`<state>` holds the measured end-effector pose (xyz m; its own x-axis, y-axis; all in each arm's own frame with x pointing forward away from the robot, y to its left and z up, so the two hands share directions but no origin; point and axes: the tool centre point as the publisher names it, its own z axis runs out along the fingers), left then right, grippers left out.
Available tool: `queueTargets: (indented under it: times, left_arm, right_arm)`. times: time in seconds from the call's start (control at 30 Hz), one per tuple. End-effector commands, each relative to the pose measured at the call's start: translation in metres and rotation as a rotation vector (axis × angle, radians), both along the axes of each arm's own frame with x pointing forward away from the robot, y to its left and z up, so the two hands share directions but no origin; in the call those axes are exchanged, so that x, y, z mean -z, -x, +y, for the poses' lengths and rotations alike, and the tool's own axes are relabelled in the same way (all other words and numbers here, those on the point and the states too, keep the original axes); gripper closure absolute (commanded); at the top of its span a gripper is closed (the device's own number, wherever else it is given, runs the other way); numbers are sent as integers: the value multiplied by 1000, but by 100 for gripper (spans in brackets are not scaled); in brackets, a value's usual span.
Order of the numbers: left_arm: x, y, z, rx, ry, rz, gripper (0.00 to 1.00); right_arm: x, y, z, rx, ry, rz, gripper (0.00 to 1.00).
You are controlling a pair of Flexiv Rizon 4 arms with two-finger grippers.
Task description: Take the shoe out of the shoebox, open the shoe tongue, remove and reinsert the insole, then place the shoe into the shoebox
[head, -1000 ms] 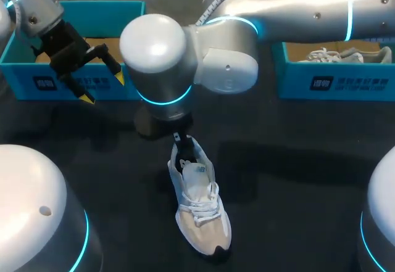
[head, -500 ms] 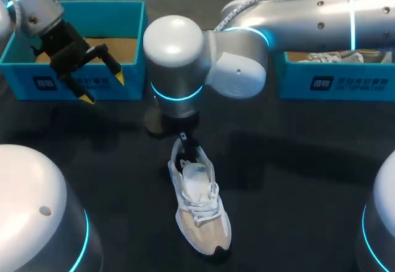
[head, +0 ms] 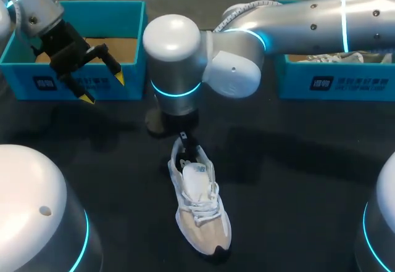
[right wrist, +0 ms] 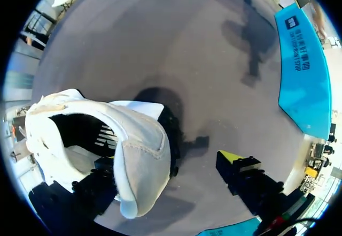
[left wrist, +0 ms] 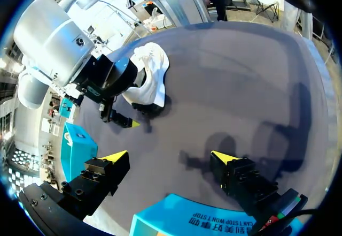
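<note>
A white and cream sneaker lies on the dark table, toe toward the front edge and heel toward the boxes. My right gripper comes down at its heel. In the right wrist view the heel collar stands between the open fingers of the right gripper. One finger is inside the shoe mouth; the yellow-tipped one is behind the heel with a gap. My left gripper hangs open and empty in front of the left teal shoebox. From the left wrist, the shoe lies well ahead of the left gripper.
A second teal shoebox at the back right holds another pale shoe. My right arm's big elbow joint hangs over the table's middle back. Bare dark tabletop lies to both sides of the sneaker.
My right arm's elbow has swung to the right and settled, while its gripper came down at the shoe's heel. The shoe and the left arm have not moved.
</note>
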<state>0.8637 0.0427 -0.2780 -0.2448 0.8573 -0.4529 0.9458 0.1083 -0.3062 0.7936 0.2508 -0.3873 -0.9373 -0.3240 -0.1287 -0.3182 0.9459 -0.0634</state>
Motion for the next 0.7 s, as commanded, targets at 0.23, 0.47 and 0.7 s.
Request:
queueTargets:
  times: [0.23,0.47,0.7]
  left_arm:
    - [0,1,0,0,-2,-2,0]
    - [0,1,0,0,-2,-2,0]
    - [0,1,0,0,-2,-2,0]
  right_arm:
    - [7,2,0,9,9,4,61]
    - [10,10,-1,14,12,5,100]
    - [-5,17,-4,11,25,-19,100]
